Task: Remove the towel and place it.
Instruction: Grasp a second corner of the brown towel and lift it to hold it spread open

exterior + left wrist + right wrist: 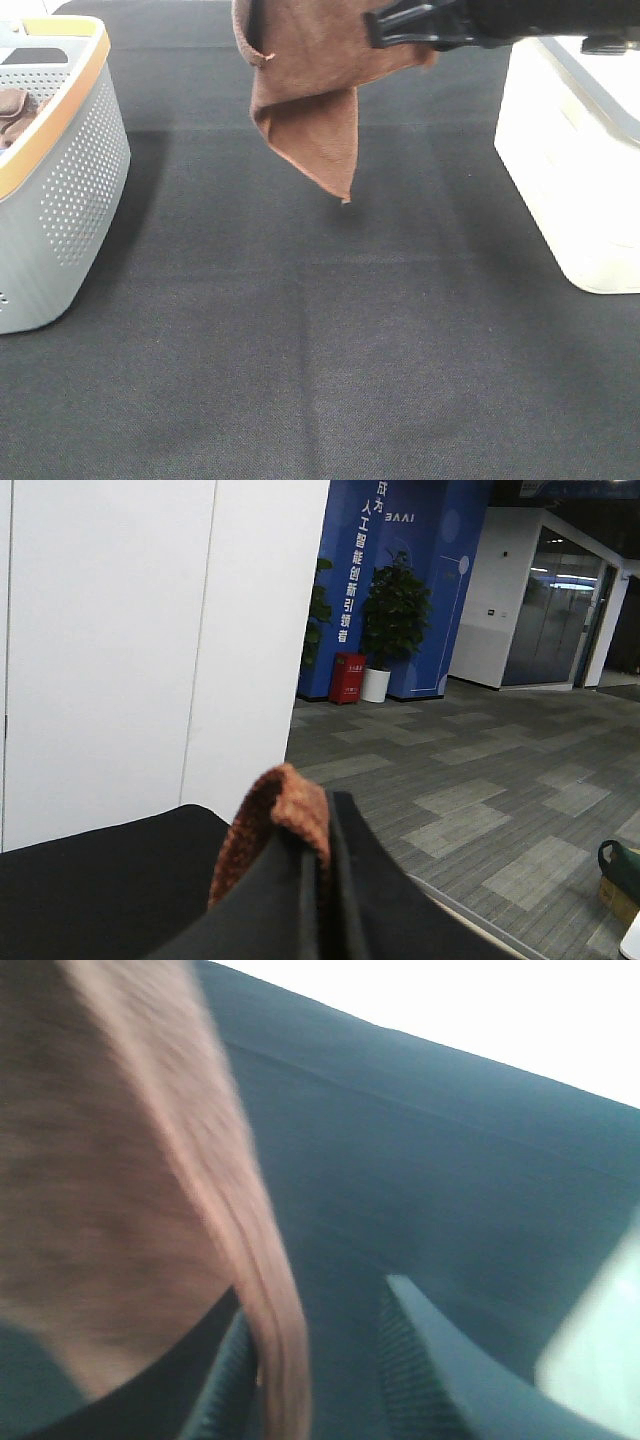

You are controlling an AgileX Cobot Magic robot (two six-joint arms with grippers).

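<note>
Above the table (300, 350), left tool (325, 835) pinches the towel (305, 110); right tool (318, 1315) stands spread around its edge

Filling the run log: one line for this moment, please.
towel: hanging above table | left fingers: pinching towel | right fingers: apart at its edge

From the grey perforated plastic basket with an orange rim (70, 190), the black cloth-covered desk (320, 380) runs bare across to a boxy white plastic bin (570, 170), which stands well apart from the basket. That leaves a wide lane between them. Level with the basket, over the middle, a rust-brown terry towel (310, 90) hangs in the air. The black right arm (520, 18) reaches in against it from the side away from the basket.
</note>
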